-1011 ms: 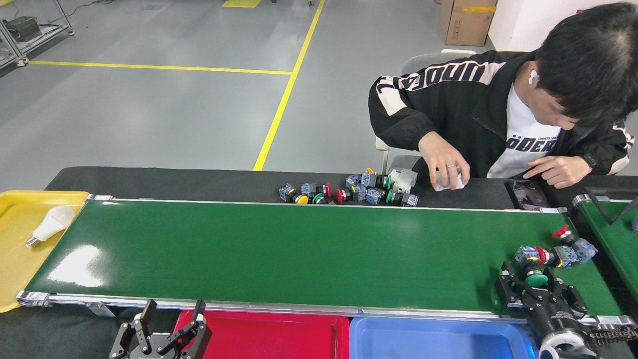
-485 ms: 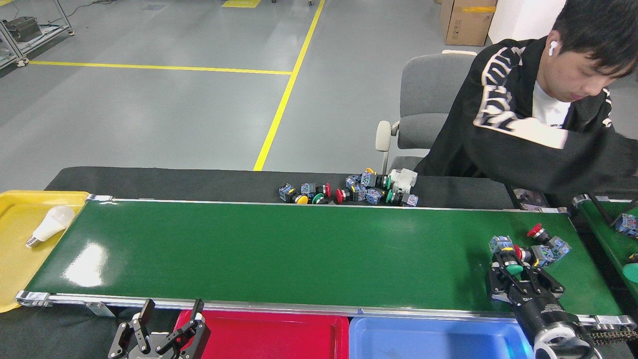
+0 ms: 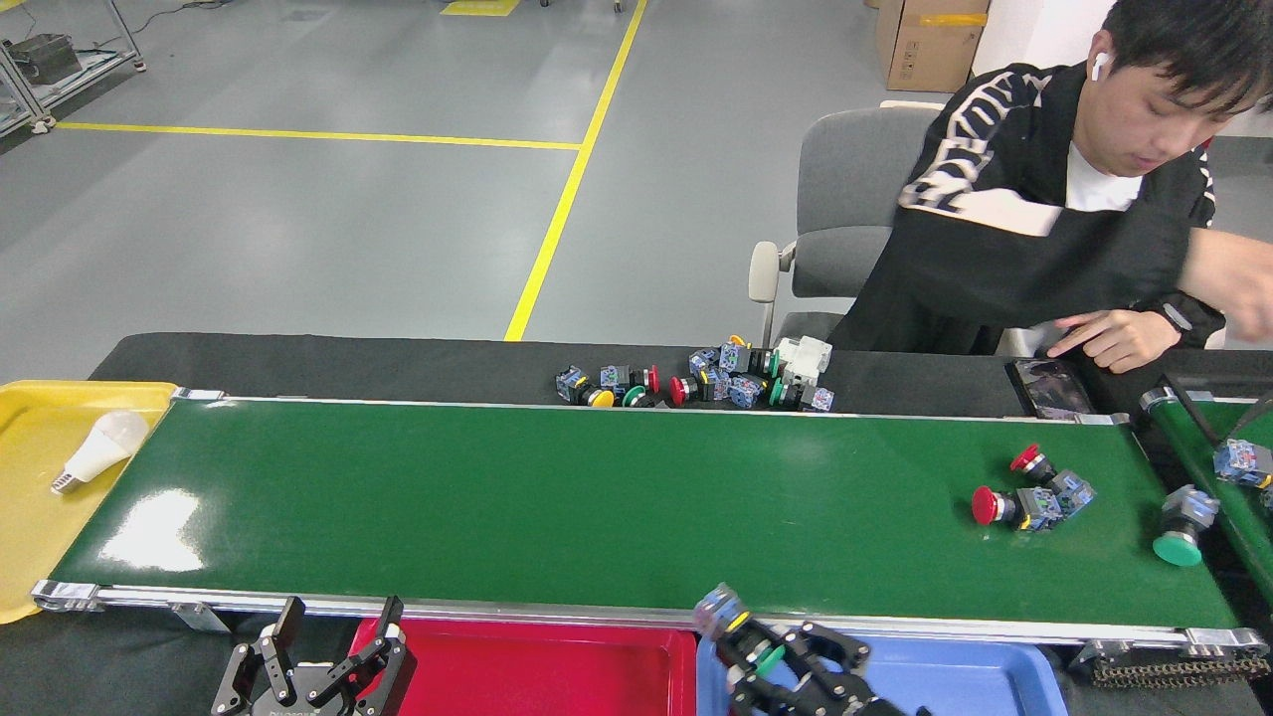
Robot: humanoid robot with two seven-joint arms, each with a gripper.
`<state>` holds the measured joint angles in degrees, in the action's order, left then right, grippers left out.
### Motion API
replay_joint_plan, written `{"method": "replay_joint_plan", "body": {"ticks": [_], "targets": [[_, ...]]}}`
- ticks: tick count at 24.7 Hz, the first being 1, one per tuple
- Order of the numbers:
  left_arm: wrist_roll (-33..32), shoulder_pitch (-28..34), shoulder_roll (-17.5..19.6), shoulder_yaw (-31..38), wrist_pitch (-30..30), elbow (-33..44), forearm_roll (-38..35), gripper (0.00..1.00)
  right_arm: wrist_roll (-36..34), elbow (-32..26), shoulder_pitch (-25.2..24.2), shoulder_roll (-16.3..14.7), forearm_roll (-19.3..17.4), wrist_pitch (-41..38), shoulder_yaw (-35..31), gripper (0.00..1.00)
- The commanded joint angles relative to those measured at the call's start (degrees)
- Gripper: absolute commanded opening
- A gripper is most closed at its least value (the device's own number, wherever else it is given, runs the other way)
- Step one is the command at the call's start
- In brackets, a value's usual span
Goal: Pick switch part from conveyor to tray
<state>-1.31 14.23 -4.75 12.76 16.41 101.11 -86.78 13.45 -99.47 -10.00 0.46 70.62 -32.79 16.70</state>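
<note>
**A:** So where's the switch part right now?

**B:** Bottom middle of the frame. The right tool (image 3: pixel 771 661) is clamped on a switch (image 3: pixel 741 636), over the blue tray (image 3: pixel 995 676), right at the seam with the red tray (image 3: pixel 547 666). The part has a green button cap, a black collar and a bluish clear contact block poking out toward the upper left, just below the belt's near rail.

**A:** And the belt itself?

**B:** The conveyor (image 3: pixel 597 497) is mostly bare glossy green. At the right end there are two red switches (image 3: pixel 1034 492) lying on their sides, touching each other, same bluish blocks at the back. A bit further right a green-capped switch (image 3: pixel 1182 525) sits at the belt's very end, tipped with the cap toward the camera.

**A:** Left tool?

**B:** Left tool (image 3: pixel 338 626) is at the lower left, fingers spread apart, holding nothing, just beside the red tray's left edge.

**A:** Anything else?

**B:** A pile of spare switches (image 3: pixel 696 383) on the black tabletop (image 3: pixel 348 363) behind the belt, with mixed red, green and yellow caps. A yellow tray (image 3: pixel 30 517) at the far left has a bulb (image 3: pixel 99 447) in it. A person (image 3: pixel 1054 199) sits upper right, with one hand (image 3: pixel 1114 338) by a phone (image 3: pixel 1052 388).
</note>
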Motion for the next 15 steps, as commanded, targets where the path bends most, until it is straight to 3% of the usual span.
{"method": "replay_joint_plan", "body": {"ticks": [1, 6, 11, 15], "targets": [[0.43, -0.52, 0.44, 0.16, 0.29, 0.76, 0.12, 1.00, 0.61, 0.24, 0.33, 1.29, 0.04, -0.35, 0.44, 0.96], [0.43, -0.43, 1.23, 0.60, 0.64, 0.76, 0.12, 1.00, 0.52, -1.16, 1.65, 2.53, -0.22, 1.24, -2.11, 0.95], [0.87, -0.17, 1.41, 0.69, 0.29, 0.76, 0.03, 1.00, -2.03, -1.87, 4.64, 5.95, -0.31, 10.20, -18.10, 0.94], [-2.03, -0.08, 1.94, 0.78, -0.06, 0.76, -0.67, 1.00, -12.31, -1.87, 2.36, 5.78, 0.04, 13.63, -28.83, 0.91]]}}
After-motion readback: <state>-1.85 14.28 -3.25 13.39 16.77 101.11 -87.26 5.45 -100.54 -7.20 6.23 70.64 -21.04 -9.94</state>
